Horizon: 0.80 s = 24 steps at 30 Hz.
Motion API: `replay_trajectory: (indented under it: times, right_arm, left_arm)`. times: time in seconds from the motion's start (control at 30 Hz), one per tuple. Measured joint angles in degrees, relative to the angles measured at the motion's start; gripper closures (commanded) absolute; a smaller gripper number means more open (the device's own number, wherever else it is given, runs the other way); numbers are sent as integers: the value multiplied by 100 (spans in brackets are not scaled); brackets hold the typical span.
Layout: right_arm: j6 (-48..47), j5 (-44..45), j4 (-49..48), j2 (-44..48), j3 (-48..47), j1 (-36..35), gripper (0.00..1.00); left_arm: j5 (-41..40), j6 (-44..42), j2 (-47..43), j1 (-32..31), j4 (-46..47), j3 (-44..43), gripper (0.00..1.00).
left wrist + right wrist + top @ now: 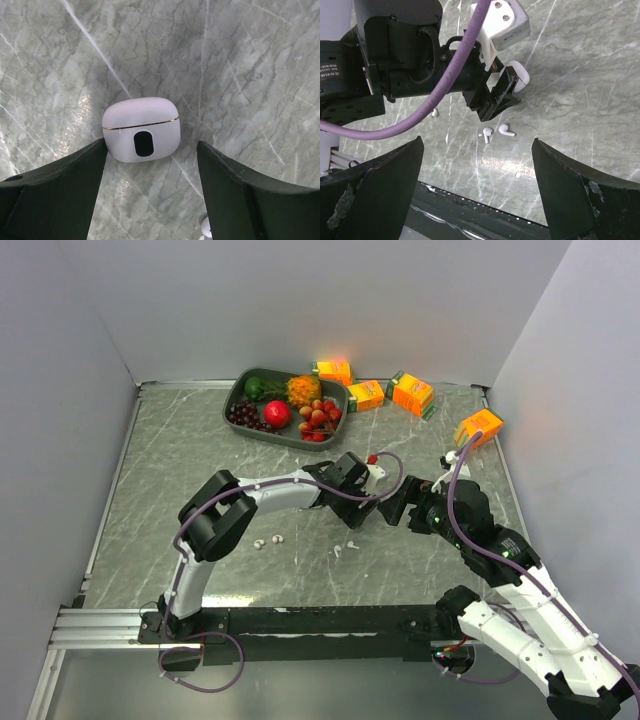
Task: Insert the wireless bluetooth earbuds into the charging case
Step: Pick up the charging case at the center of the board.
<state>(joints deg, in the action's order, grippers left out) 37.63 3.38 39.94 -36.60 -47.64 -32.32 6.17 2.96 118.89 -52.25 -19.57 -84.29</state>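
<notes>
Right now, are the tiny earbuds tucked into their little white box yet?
Not yet, nothing looks done. The charging case sits shut on the table. Two stemmed earbuds and two round earbuds lie loose there. In hand: the left pincer hangs open around the case, not closed on it. The right pincer is open and empty. Left to do: open the case and put the earbuds in.

Robot test lab, plain white walls (330, 300) boxed around a grey stone-look desk (160, 480), left arm (275, 495) and right arm (530, 585) bolted to a black rail (320, 620) at its near edge, purple cables (370, 132), a tray (234, 400) of fruit (277, 414), small orange boxes (412, 392).
</notes>
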Motion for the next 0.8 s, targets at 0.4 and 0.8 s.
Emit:
replay_trajectory:
  times: [0.4, 0.8]
  right_arm:
    - [0, 44, 26, 50, 2, 7, 3]
    - [4, 94, 101, 223, 22, 7, 3]
  left_arm:
    - [-306, -107, 11, -35, -39, 2, 29]
    - [-575, -98, 11, -125, 22, 48, 31]
